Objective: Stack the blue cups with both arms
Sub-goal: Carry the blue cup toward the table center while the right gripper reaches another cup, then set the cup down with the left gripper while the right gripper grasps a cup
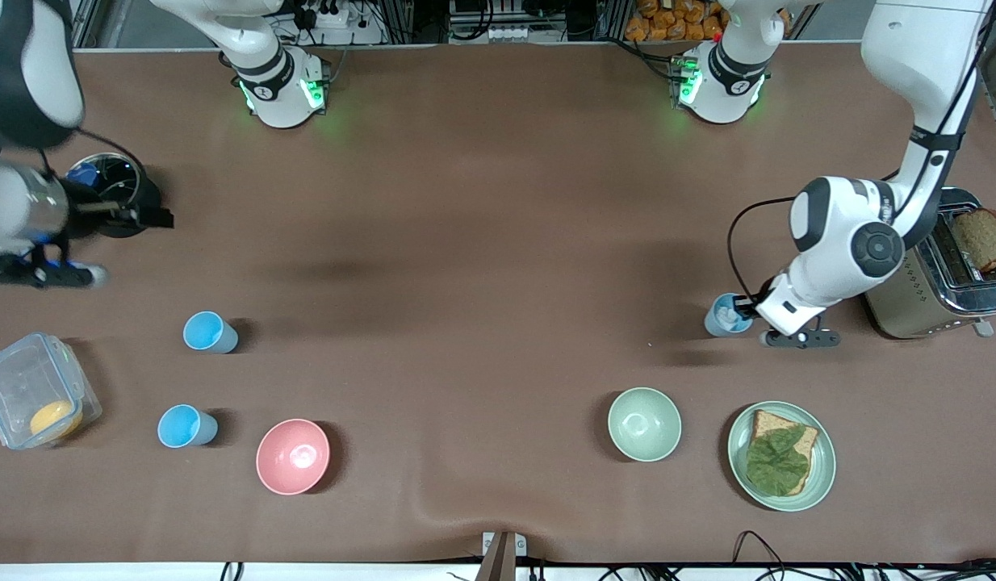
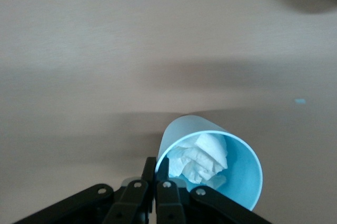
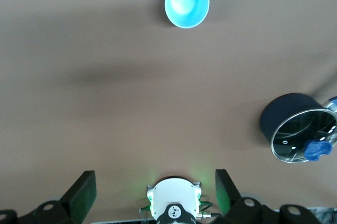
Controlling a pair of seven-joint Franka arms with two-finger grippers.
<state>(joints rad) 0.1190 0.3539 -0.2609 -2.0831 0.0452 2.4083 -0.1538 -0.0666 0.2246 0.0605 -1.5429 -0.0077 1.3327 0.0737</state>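
Three light-blue cups show in the front view. One cup and another stand upright toward the right arm's end. A third cup holds crumpled white paper and is toward the left arm's end, next to the toaster. My left gripper is shut on this cup's rim, one finger inside and one outside. I cannot tell whether the cup touches the table. My right gripper is open and empty, high over the table beside the pot. One cup shows below it.
A dark pot with a glass lid stands near the right arm. A clear container, a pink bowl, a green bowl and a plate with bread and lettuce lie nearer the front camera. A toaster holds a bread slice.
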